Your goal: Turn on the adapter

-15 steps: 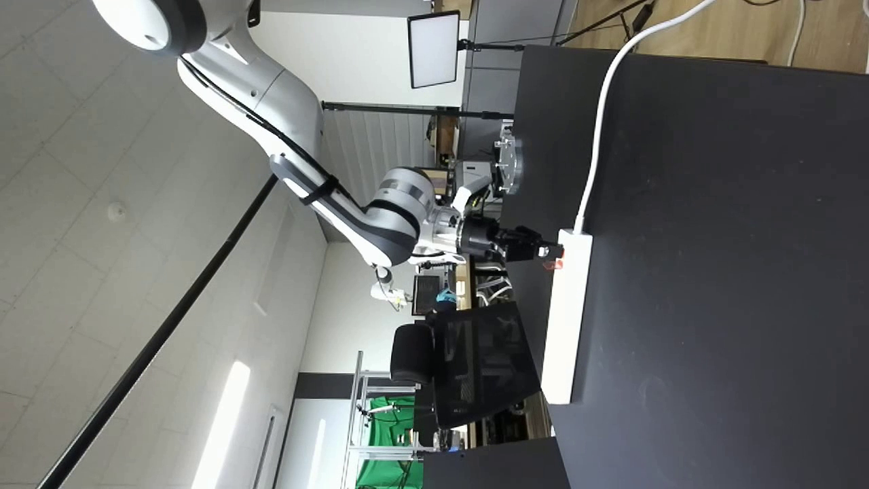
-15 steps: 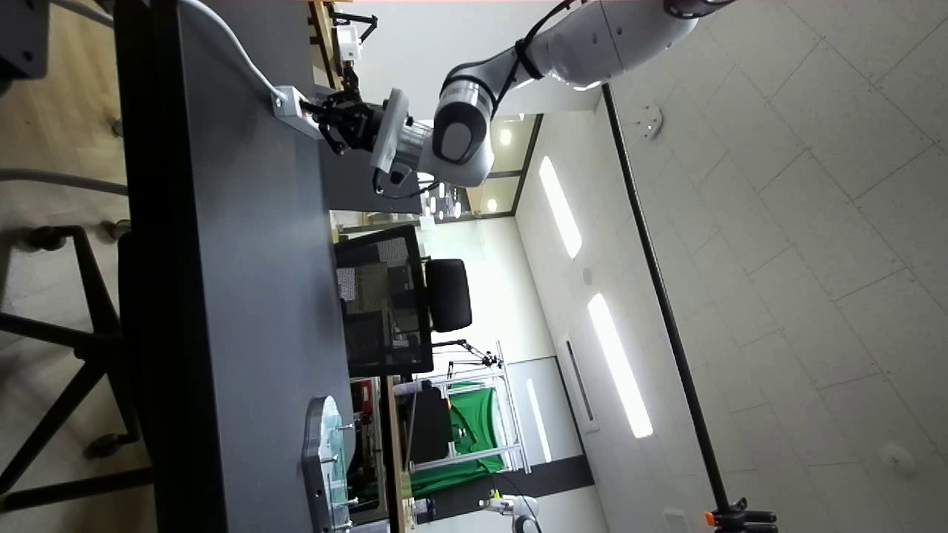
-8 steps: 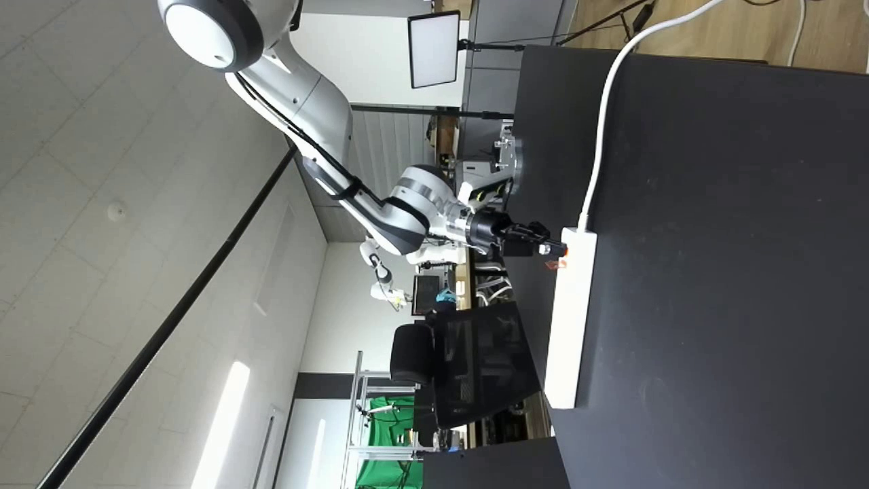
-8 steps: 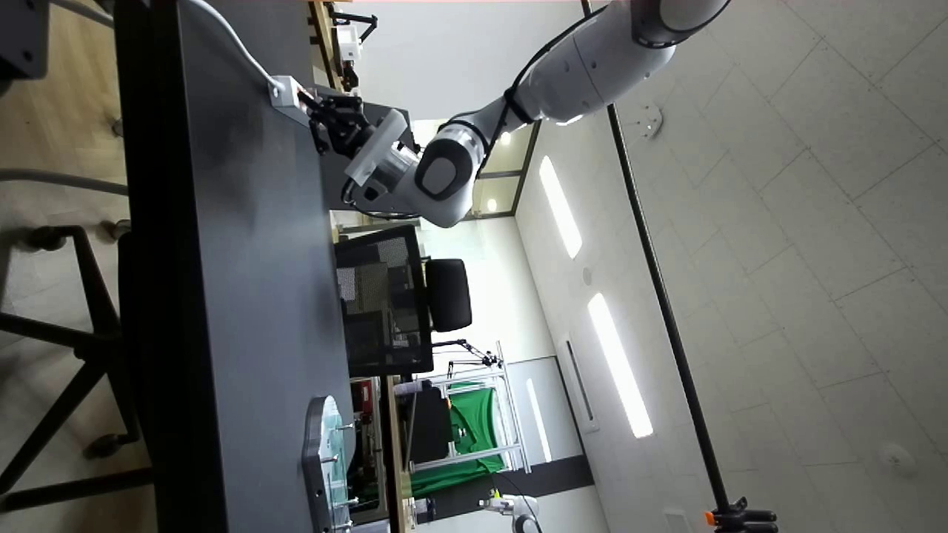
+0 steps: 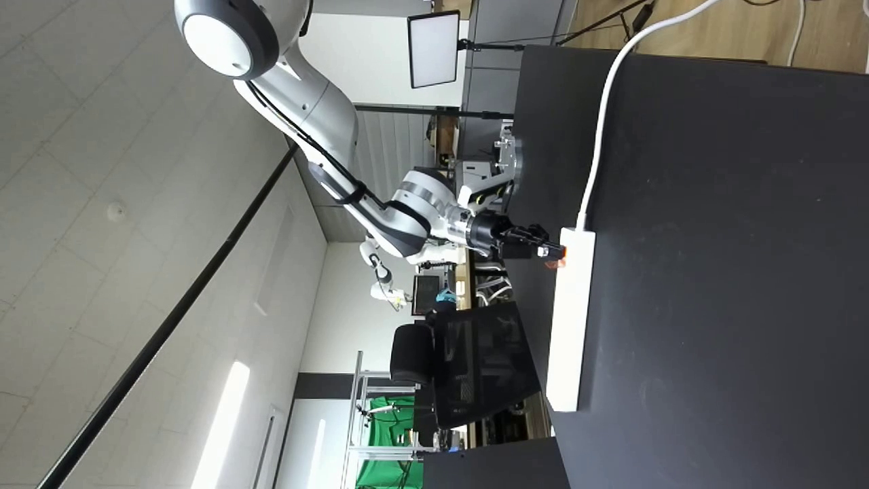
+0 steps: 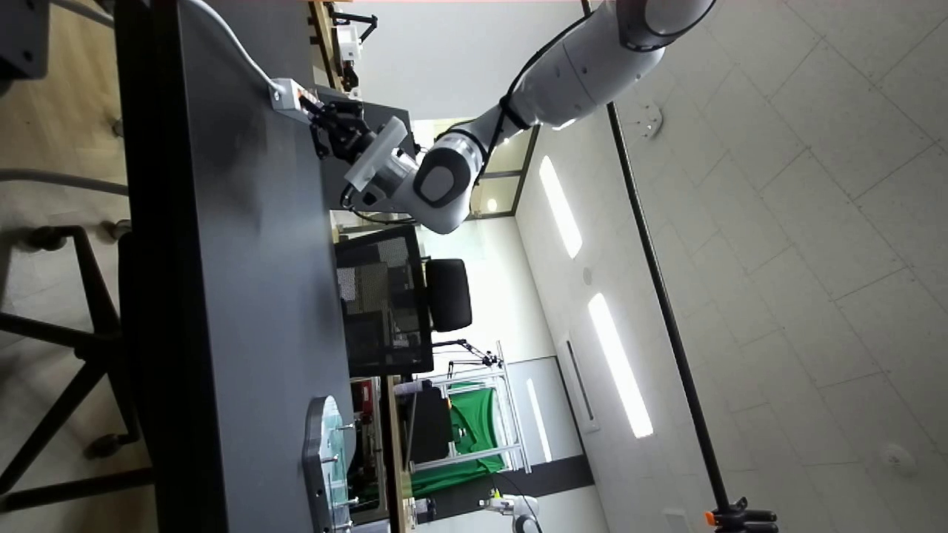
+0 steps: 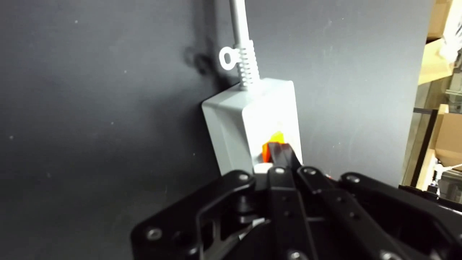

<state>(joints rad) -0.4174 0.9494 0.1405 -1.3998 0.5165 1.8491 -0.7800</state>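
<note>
Although its plain end is hidden in the wrist view, the white power strip (image 5: 571,326) shows nearly whole in an exterior view: one item, bar-shaped, lying on the black tabletop (image 5: 719,272). Fitted with a white cable (image 7: 239,21) through a ribbed strain relief (image 7: 248,66), and an orange switch (image 7: 266,153) near that end; whether lit, cannot tell. Robotiq gripper (image 7: 282,153): fingers brought together, nothing held, tips at the switch, contact not certain. Handling, by judgement: light, rigid, smooth-shelled, not especially fragile, apt to skid or tip under an off-centre push. Best hold, were one needed: across the narrow body at mid-length; for switching, a straight press without grasping. Long axis: close to up-and-down in that exterior frame, cable end at top, plain end at bottom; switch face turned away from the tabletop, toward the gripper.
</note>
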